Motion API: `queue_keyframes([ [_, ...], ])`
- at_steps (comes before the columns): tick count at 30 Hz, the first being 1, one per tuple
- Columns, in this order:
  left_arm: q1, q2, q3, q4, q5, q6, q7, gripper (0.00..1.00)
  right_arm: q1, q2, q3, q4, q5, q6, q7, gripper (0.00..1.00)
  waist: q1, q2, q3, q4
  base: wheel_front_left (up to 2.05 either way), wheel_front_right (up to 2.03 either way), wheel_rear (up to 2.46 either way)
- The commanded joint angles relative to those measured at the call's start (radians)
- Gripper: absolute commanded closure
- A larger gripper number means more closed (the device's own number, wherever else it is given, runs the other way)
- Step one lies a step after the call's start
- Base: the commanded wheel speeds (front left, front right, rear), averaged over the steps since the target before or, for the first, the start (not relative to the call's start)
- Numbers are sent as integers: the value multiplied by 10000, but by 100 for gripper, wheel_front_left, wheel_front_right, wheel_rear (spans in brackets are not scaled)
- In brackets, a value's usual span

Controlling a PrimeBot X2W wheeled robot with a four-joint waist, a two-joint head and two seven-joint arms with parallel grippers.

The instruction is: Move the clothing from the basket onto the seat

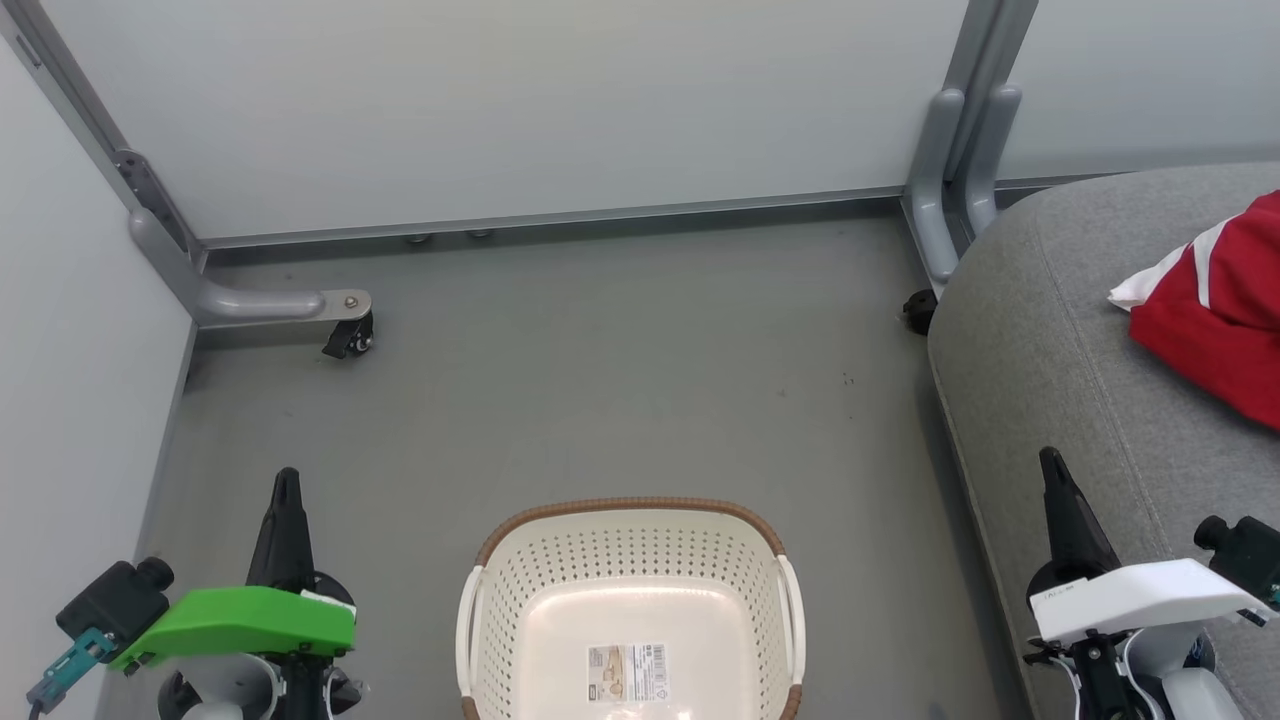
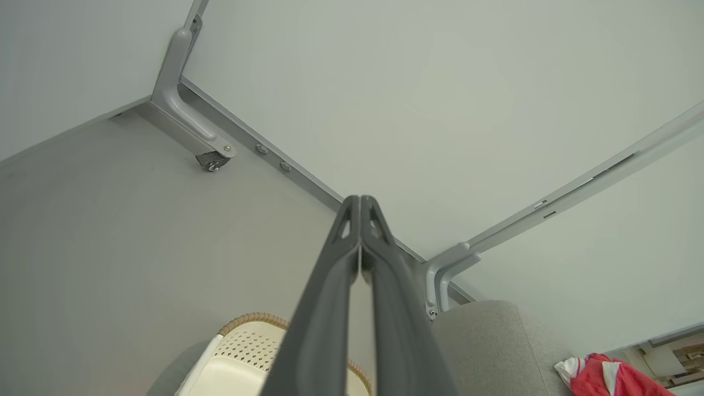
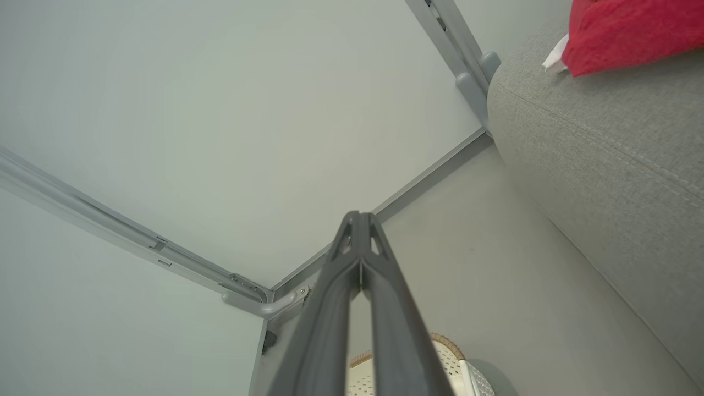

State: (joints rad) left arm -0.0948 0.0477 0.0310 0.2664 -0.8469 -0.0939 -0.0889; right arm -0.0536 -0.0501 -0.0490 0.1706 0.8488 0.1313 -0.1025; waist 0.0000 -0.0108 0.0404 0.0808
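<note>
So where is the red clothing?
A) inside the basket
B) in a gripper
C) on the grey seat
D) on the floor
C: the red clothing lies on top of the grey seat, while the basket on the floor has nothing in it but the sticker on its bottom.

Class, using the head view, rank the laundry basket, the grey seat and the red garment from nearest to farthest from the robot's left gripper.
1. laundry basket, just right of the left gripper
2. grey seat, beyond the basket, right side
3. red garment, on the seat, far right
</note>
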Motion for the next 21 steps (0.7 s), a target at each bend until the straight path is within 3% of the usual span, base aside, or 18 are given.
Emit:
queue_keyframes([
  [1, -136, 38, 73, -136, -329, -71, 73, 100, -247, -92, -51, -63, 332, -2, 75, 100, 0, 36, -8, -14, 0, 0, 0],
  [21, -161, 40, 315, -172, -2594, -168, 687, 100, -346, -115, -184, 178, 2633, -4, 677, 100, 0, 53, -94, -202, 0, 0, 0],
])
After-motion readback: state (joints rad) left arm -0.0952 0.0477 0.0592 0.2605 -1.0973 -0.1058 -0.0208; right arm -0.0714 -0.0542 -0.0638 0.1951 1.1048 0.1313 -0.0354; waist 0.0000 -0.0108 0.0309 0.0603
